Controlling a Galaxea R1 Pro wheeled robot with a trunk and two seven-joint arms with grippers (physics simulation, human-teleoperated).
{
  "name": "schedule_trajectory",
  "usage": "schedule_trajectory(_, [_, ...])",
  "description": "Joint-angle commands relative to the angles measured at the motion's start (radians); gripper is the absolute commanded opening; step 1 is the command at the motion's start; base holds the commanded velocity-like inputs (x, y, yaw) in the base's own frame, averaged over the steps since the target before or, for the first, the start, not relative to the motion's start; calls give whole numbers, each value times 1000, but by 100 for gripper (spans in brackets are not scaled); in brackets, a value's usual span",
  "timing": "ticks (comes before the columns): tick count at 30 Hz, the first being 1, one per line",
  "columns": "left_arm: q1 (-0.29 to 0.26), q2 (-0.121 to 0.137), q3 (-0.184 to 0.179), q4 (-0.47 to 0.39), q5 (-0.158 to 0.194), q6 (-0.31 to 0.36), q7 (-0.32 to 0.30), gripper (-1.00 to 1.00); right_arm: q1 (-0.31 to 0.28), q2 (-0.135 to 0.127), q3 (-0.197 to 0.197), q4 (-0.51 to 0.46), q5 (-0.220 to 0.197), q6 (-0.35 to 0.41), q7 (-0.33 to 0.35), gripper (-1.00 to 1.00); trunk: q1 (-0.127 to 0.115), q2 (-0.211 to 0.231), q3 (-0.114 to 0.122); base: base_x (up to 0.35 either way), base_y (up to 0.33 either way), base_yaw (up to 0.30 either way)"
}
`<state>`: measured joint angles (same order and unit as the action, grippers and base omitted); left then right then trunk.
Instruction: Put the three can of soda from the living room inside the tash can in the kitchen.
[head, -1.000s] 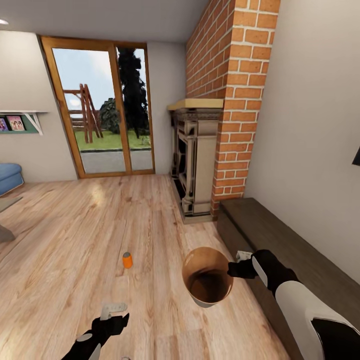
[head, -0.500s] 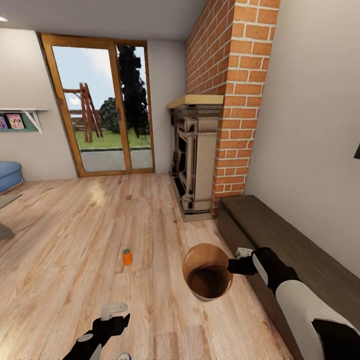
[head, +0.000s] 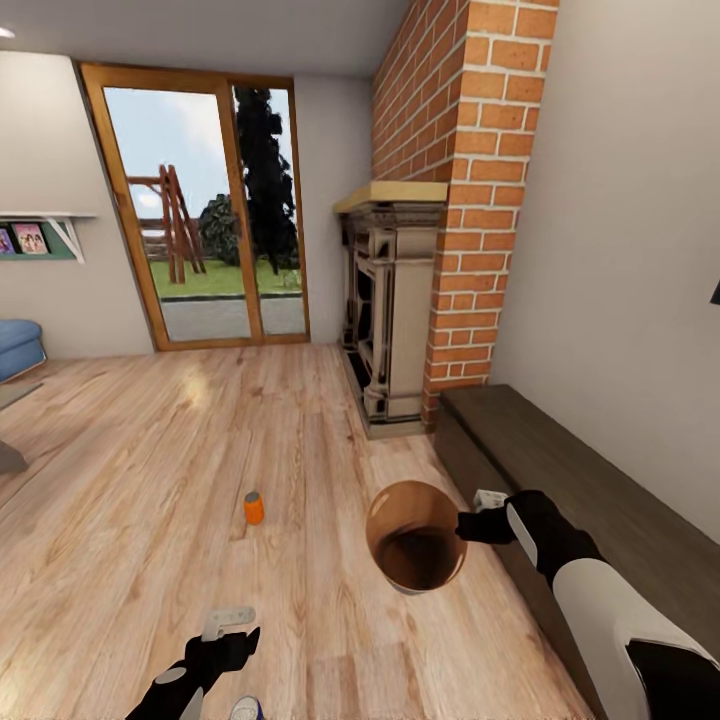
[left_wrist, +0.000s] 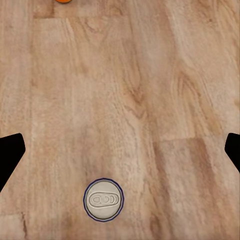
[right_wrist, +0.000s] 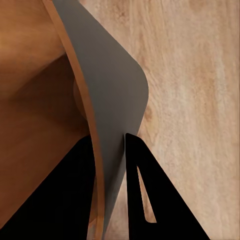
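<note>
An orange can of soda stands upright on the light wood floor, ahead of my left arm. A dark blue can shows its grey top at the head view's lower edge, just beside my left arm. In the left wrist view that blue can sits below my open left gripper, and a sliver of the orange can shows at the frame edge. My right gripper is shut on the rim of the trash can, held above the floor with its brown inside facing up. The trash can's grey wall runs between the right fingers.
A brick fireplace rises ahead on the right. A long dark low bench runs along the right wall, close to my right arm. A glass door is at the back, and a blue sofa at the far left.
The whole view has shifted slightly, so the camera moved. The blue can's top has come into sight at the lower edge. Both arms keep their poses, the trash can still held.
</note>
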<state>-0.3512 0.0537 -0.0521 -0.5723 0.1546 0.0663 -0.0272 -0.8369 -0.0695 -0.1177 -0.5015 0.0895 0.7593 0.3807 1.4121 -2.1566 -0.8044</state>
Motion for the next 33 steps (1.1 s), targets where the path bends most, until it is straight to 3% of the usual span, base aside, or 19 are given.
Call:
schedule_trajectory(1, [0,0,0,0,0,0,0,100,-1,0,-3,-1,-29,6,8,-100,4,-7,-3,0,0,0])
schedule_trajectory(6, [0,0,0,0,1,1,0,100,-4,1,-3,-1,-27,55,18,-100,23,-42,-19,0,0,0])
schedule_trajectory(10, [0,0,0,-1,2,1,0,100,-27,-3,-5,-3,-27,188,25,-100,38,-70,-31,0,0,0])
schedule_trajectory(15, [0,0,0,0,2,0,0,100,-80,-8,-6,-3,-29,288,31,-100,58,-105,-47,0,0,0])
schedule_trajectory(26, [0,0,0,0,2,0,1,100,-178,-13,-7,12,-25,288,38,-100,100,-182,-81,0,0,0])
schedule_trajectory(33, [0,0,0,0,2,0,1,100,-185,-12,-7,10,-24,288,37,-100,127,-231,-103,0,0,0])
